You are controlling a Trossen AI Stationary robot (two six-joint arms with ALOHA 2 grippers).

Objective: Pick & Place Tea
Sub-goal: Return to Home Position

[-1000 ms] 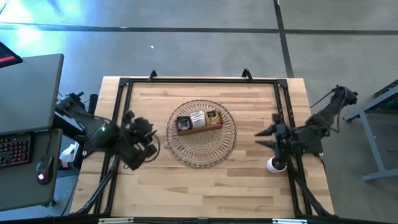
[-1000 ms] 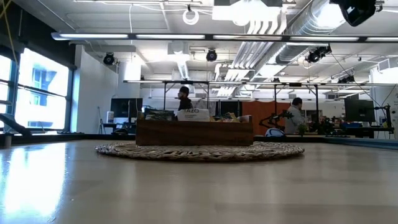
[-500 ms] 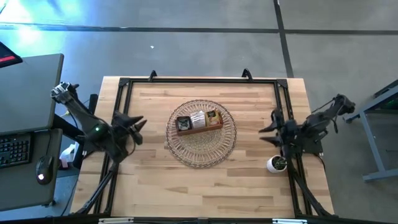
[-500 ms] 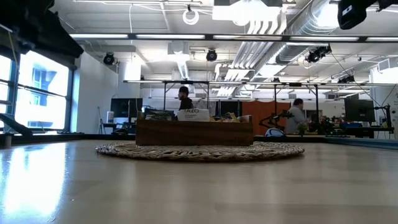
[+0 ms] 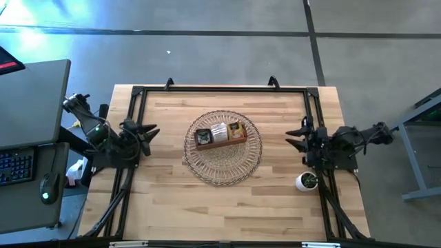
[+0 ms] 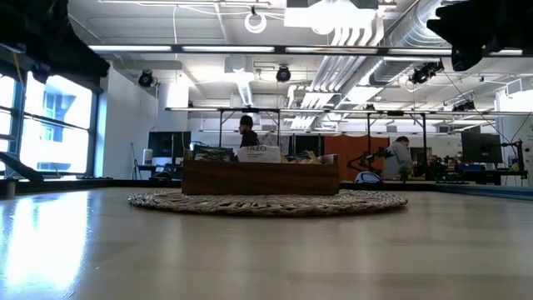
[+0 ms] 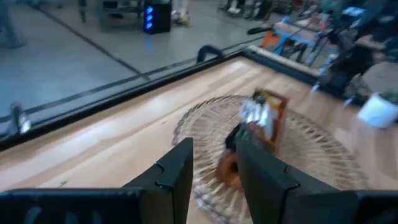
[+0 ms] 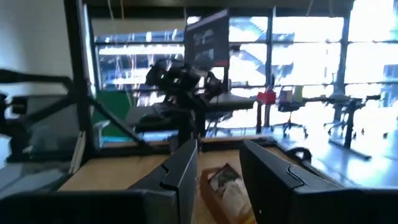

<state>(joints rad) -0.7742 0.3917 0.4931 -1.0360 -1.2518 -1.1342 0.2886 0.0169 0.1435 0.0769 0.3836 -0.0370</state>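
Note:
The tea sachets [image 5: 220, 131] stand on edge in a brown wooden tray [image 5: 222, 136], which rests on a round wicker basket [image 5: 222, 158] at the table's middle. In the low view a white sachet [image 6: 262, 152] sticks up above the tray's wall [image 6: 260, 177]. My left gripper [image 5: 148, 131] hovers at the table's left edge, open and pointing at the basket; nothing lies between its fingers [image 7: 214, 168]. My right gripper [image 5: 295, 136] hovers at the right edge, open and also facing the tray [image 8: 224, 180].
A small white pot with a plant [image 5: 306, 181] stands near the right edge, just in front of my right arm. A black frame [image 5: 220, 88] runs along the table's far, left and right sides. Bare wood lies in front of the basket.
My left arm has folded back toward its base and sunk lower. My left gripper has drawn away from the basket toward the table's left and far side and tipped up to nearly level. My right gripper has shifted a little toward the far edge. The tray and sachets have not moved.

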